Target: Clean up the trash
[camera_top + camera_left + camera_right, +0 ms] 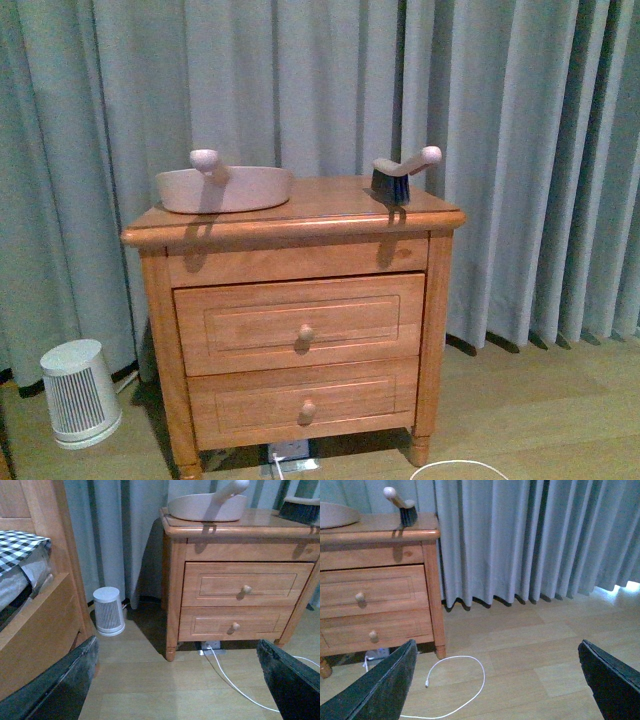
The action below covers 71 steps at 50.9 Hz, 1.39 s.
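Observation:
The crumpled white wad of trash is out of view in all three views. A beige dustpan lies on top of a wooden nightstand, with a small dark-bristled brush at its right end. The dustpan and brush also show in the left wrist view, the brush in the right wrist view. My left gripper is open and empty, low above the wooden floor in front of the nightstand. My right gripper is open and empty above the floor to the nightstand's right. Neither arm shows in the front view.
Grey curtains hang behind. A small white ribbed appliance stands on the floor left of the nightstand. A wooden bed frame with checked bedding is further left. A white cable loops on the floor, from a socket strip under the nightstand.

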Available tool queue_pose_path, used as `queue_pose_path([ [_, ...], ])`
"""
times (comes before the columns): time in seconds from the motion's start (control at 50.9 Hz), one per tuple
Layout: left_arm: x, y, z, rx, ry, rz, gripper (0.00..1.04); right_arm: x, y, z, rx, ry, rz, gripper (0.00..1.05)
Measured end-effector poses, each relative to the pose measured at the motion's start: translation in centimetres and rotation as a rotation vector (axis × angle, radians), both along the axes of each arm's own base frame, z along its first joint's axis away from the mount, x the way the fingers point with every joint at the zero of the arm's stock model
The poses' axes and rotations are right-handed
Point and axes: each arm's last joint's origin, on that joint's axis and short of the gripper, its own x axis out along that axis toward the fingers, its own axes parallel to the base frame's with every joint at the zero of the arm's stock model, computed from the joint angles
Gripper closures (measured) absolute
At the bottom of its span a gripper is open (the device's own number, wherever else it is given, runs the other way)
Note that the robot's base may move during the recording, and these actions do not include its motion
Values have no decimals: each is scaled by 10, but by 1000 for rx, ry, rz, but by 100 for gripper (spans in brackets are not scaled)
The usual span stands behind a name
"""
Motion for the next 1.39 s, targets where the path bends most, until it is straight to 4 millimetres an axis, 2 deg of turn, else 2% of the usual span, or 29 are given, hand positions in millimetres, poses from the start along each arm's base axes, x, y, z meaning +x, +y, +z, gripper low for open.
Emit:
queue_pose_path([
  [1.395, 0, 0, 0, 0, 0, 0, 8, 0, 0, 0, 0, 0, 0, 7],
])
